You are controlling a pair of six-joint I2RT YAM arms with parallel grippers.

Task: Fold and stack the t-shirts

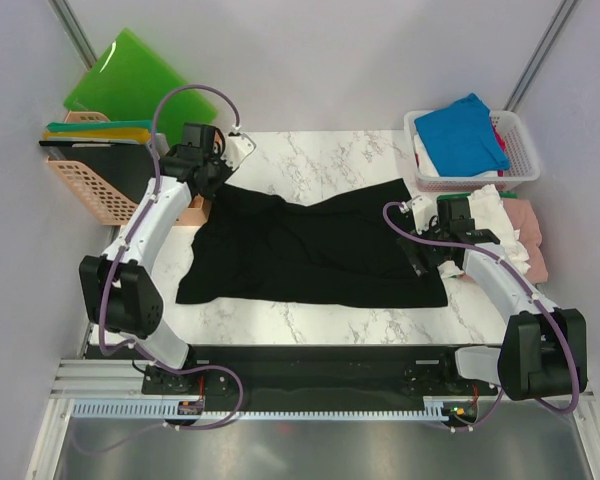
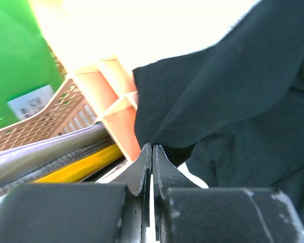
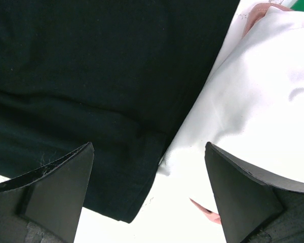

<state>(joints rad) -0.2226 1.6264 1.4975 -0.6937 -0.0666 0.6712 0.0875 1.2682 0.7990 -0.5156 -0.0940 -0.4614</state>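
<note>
Far left, by peach basket (image 1: 88, 188): my left gripper (image 2: 152, 147) pinches black t-shirt (image 1: 320, 250); right gripper (image 3: 148, 147) gapes empty, white t-shirt (image 3: 253, 101) alongside.

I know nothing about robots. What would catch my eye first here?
A big black t-shirt sprawls across the marble table, its far left corner pinched in the left end effector. The right end effector hangs open over its right edge, and a bright blue shirt tops the white basket far right.
</note>
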